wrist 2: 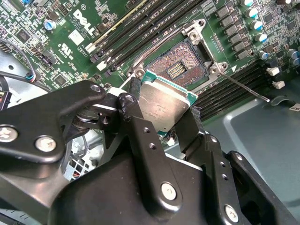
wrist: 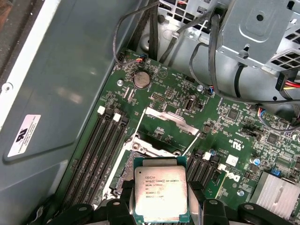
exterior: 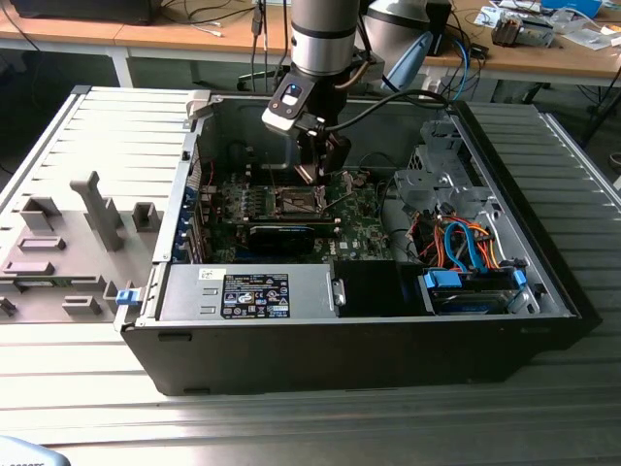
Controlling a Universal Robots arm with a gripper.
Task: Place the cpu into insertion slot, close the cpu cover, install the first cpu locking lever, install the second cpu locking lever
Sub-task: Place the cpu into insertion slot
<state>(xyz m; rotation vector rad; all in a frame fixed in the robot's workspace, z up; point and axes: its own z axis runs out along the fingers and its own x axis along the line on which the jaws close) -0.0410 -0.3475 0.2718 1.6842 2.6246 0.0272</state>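
The cpu (wrist 2: 164, 104) (wrist: 161, 192), a flat square chip with a dull silver top and green edge, is held in my gripper (wrist 2: 161, 112) (wrist: 161, 207), whose black fingers (wrist 2: 136, 124) are shut on its two opposite sides. It hangs tilted just above the insertion slot (wrist 2: 180, 68) (exterior: 296, 201), which is uncovered with its gold contact field showing. The cpu cover (wrist: 171, 119) stands raised at the slot's far edge. Two thin locking levers (wrist 2: 248, 88) (wrist: 140, 124) are swung out from the slot. In the exterior view my gripper (exterior: 312, 173) reaches down into the open computer case over the green board.
Rows of black memory slots (wrist 2: 154, 28) flank the slot. A long black expansion card (exterior: 281, 233), the labelled power-supply box (exterior: 254, 294), a metal drive cage (exterior: 437, 180) and coloured cables (exterior: 466, 248) fill the case. A grey fixture tray (exterior: 68, 243) lies at the exterior view's left.
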